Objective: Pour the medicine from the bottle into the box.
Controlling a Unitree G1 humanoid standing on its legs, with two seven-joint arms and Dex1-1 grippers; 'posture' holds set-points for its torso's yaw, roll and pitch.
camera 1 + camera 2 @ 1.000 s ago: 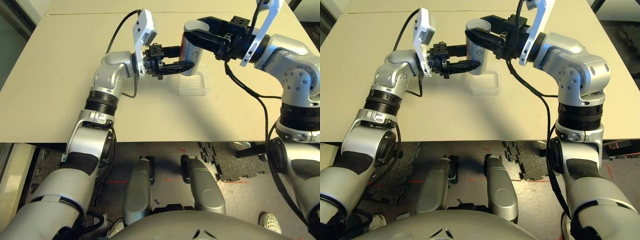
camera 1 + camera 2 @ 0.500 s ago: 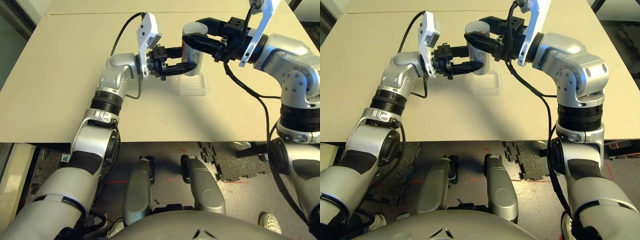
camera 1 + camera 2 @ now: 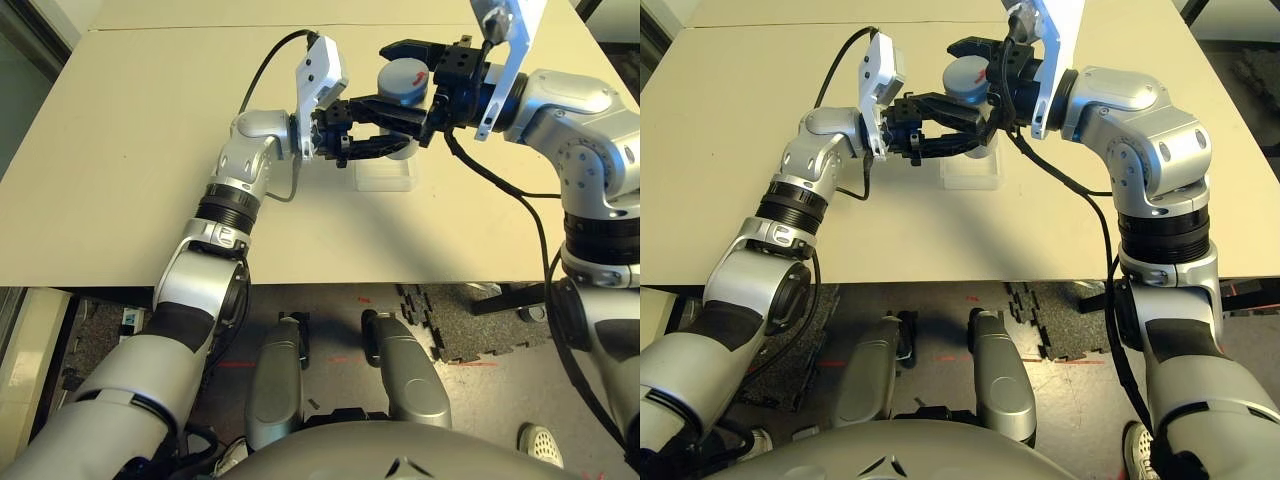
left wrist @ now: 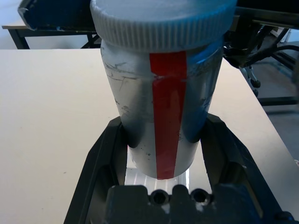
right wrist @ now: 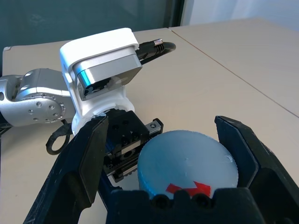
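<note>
- The left claw (image 4: 164, 120) is clamped on the lower body of the bottle (image 4: 135, 98), one finger on each side.
- The bottle stands roughly upright in that claw, held above the surface (image 3: 120, 150), its red stripe (image 4: 168, 116) between the fingers.
- The right claw (image 5: 162, 122) is apart, its fingers spread on either side of the grey cap (image 5: 187, 158), which carries a red mark (image 5: 201, 188).
- The cap sits on the bottle, above the left claw.
- The clear box (image 3: 384, 182) rests on the surface, lower than both claws.
</note>
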